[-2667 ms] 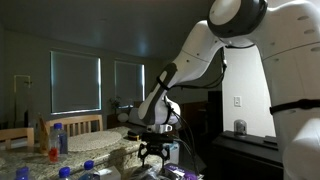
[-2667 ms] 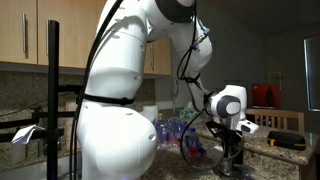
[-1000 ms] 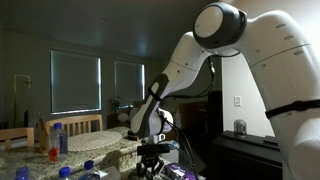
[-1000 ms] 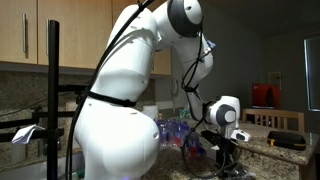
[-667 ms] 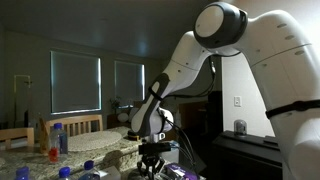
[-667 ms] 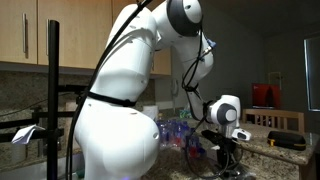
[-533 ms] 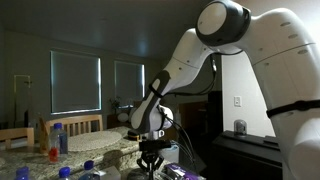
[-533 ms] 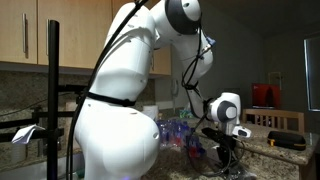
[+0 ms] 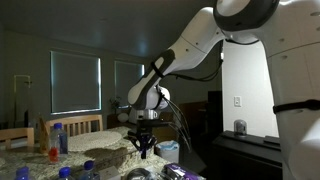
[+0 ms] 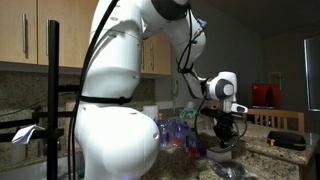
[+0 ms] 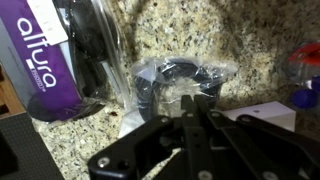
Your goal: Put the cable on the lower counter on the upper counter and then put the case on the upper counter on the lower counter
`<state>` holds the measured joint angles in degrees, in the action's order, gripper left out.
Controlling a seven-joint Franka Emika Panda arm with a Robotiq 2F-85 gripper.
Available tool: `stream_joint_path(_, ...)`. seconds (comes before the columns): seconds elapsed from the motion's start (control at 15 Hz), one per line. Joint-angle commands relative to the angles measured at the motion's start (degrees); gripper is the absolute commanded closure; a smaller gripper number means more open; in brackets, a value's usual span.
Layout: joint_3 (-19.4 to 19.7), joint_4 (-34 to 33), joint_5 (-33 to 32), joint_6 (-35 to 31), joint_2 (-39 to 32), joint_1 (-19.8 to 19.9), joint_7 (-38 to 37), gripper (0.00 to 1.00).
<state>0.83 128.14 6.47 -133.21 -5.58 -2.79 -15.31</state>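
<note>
The cable is a black coil in a clear plastic bag, seen in the wrist view right at my fingertips and lying on the speckled granite counter. My gripper is shut, its fingers above the bag. In both exterior views the gripper hangs above the counter with the bag lying under it. A purple package marked "altura" lies at the upper left with a dark object beside it; I cannot tell whether this is the case.
Water bottles and blue-capped bottles stand on the counter near the gripper. More bottles cluster behind the arm. A white flat item lies at the right of the bag. A red appliance sits farther back.
The arm has risen from low over the counter, and the shut gripper now hangs higher with the bagged cable lying on the surface.
</note>
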Motion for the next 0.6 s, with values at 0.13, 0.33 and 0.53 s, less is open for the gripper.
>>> stream_joint_path(0.13, -0.4, 1.4, -0.9, 3.0, 1.7, 0.7, 1.4, 0.61)
stream_joint_path(0.33, -0.7, 4.6, -3.4, -2.4, 2.1, -0.1, -1.5, 0.43)
stream_joint_path(0.53, -1.4, 8.7, -9.8, -10.1, 1.6, -1.5, -5.1, 0.23)
